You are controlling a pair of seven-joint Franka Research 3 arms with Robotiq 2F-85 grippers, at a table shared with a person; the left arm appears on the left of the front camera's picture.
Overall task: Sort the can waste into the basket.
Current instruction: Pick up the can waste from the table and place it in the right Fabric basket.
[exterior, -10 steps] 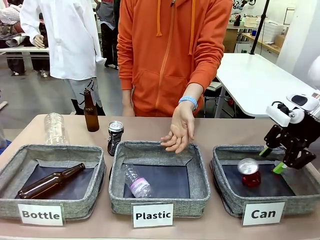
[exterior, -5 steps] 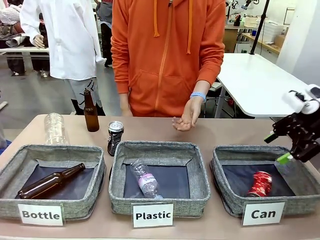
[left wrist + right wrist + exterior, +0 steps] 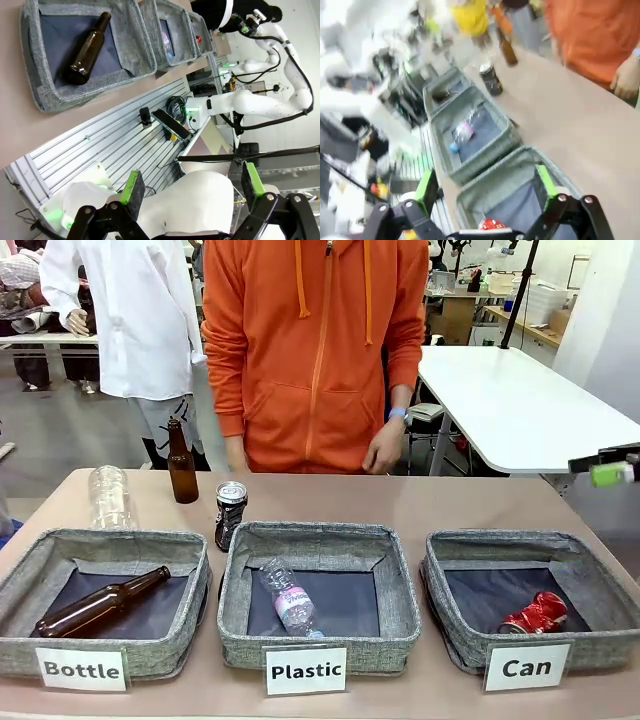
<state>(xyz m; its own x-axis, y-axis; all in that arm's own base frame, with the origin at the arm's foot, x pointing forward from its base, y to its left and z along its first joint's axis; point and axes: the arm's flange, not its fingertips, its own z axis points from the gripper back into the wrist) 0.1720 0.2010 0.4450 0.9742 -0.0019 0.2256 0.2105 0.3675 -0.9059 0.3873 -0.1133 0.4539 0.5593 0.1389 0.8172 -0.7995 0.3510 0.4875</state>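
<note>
Red can (image 3: 537,614) in "Can" basket (image 3: 441,592) | left end effector (image 3: 191,175), right end effector (image 3: 485,179) spread

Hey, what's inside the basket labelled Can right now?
One dented red can lies on its side on the dark lining of the Can basket, toward its front right. The front wall hides the can's underside and the floor strip just behind it.

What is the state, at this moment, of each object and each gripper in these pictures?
Red dented metal can: lying on its side inside the grey fabric "Can" basket.
Dark metal can: upright on the table, not yet sorted.
Brown glass bottle in "Bottle" basket: lying down.
Clear plastic bottle in "Plastic" basket: lying down.
Left gripper: fingers open, empty.
Right gripper: fingers open, empty.
</note>
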